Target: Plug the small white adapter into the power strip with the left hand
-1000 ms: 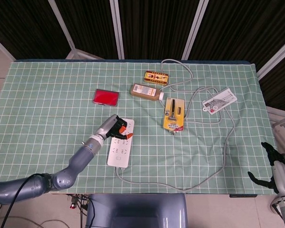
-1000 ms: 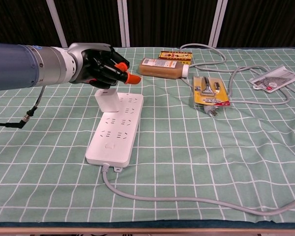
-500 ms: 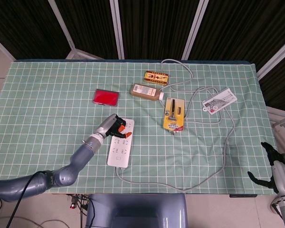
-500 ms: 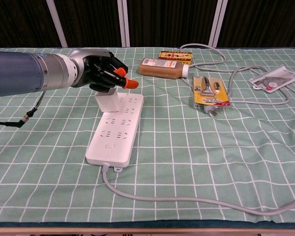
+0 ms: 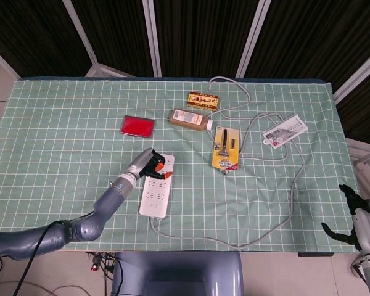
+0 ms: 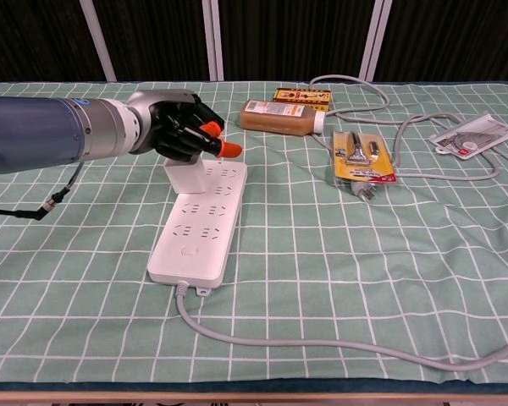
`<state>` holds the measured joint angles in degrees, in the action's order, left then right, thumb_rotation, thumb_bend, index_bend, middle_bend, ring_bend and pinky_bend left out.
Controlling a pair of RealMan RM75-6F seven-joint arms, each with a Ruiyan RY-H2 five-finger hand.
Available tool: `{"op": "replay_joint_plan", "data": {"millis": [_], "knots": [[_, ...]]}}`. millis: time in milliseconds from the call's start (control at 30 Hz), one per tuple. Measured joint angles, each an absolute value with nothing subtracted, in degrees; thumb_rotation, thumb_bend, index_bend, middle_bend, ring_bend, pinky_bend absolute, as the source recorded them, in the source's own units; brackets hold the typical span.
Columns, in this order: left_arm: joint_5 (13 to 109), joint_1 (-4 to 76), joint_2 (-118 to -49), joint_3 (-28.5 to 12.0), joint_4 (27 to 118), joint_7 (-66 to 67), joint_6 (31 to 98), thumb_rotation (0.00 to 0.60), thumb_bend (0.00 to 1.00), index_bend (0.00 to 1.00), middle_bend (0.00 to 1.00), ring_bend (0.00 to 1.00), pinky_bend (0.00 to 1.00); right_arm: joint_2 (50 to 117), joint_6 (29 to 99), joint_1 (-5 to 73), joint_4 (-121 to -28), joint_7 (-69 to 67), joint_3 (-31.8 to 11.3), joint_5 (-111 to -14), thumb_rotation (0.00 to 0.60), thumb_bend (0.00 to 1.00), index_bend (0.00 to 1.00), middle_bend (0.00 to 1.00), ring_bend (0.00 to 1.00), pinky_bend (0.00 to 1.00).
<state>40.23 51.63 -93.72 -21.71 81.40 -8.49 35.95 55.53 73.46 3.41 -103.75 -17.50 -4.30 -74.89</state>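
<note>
On the green-checked bench (image 6: 389,279), our left hand (image 6: 179,128) grasps the top of the small white adapter (image 6: 186,176), which stands upright on the far end of the white power strip (image 6: 199,222). Whether its pins are fully home we cannot tell. To finish the step well, we judge, we should press straight down with the block square to the socket, so the light strip does not tip or slide, and only then loosen the fingers. The adapter looks like a plain, smooth white block, narrow and taller than the strip is thick. Our right hand (image 5: 356,216) hangs off the bench's right edge, fingers apart and holding nothing.
</note>
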Motion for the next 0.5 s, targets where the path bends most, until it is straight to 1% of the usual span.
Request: {"op": "replay_joint_plan", "data": {"millis": [500], "knots": [[41.5,52.6,-94.6,-20.4,80.9,-8.4,36.7,0.600,0.25,0.89,1.00,1.00,1.00,55.5,73.5,3.4,-103.8,-17.5,-4.3,-75.0,0.600,0.34,0.00,0.00,0.00,0.00]]}}
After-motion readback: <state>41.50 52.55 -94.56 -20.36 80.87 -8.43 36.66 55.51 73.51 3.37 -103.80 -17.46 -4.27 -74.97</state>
